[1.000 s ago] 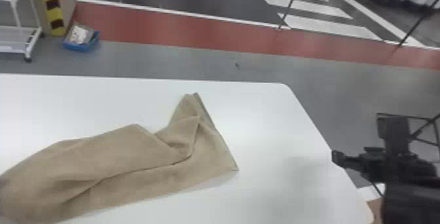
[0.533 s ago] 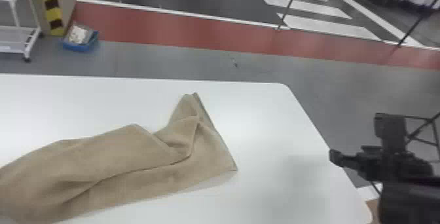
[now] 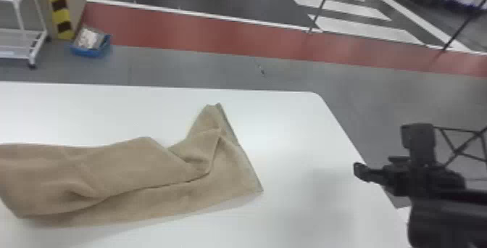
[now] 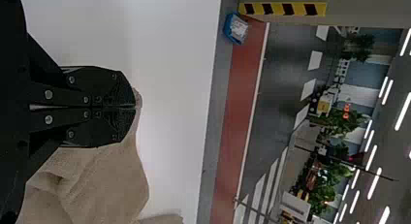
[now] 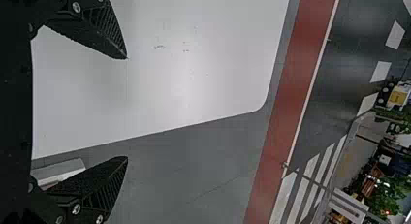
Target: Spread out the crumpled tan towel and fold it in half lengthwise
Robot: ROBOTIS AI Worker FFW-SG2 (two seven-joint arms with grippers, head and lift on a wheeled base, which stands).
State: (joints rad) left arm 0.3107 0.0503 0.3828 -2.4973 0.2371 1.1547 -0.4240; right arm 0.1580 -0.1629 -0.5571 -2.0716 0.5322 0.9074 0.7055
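- far left: left gripper [image 4: 134, 107] has its two flat black fingers closed on the crumpled tan cloth towel [image 3: 108, 178]. a bit of cloth pokes past the tips, the rest drapes off beside them. small pinch on soft fabric; i'd keep the pull gentle or it may slip out.
- left to mid: towel lies bunched along the smooth white table [image 3: 72, 113], running out of the head view on the left. looks light, limp, nothing to break. won't push flat, needs tension from both ends.
- mid: deep fold [image 3: 199, 167] near the right end, layers overlapping. bad place to grab, likely picks up two layers and locks the crease in.
- right end: hemmed edge [image 3: 239, 148] slants from the far corner [image 3: 214, 108] to the near corner [image 3: 258, 188]. hem should be firmer than the body, so best bite is right at a corner. near corner lies flattest; fingertips would have to get under it, thin cloth may skid on the smooth top.
- far right: right gripper [image 5: 127, 107] is spread wide, empty, over by the table's right edge, well apart from the towel. free to take that corner.
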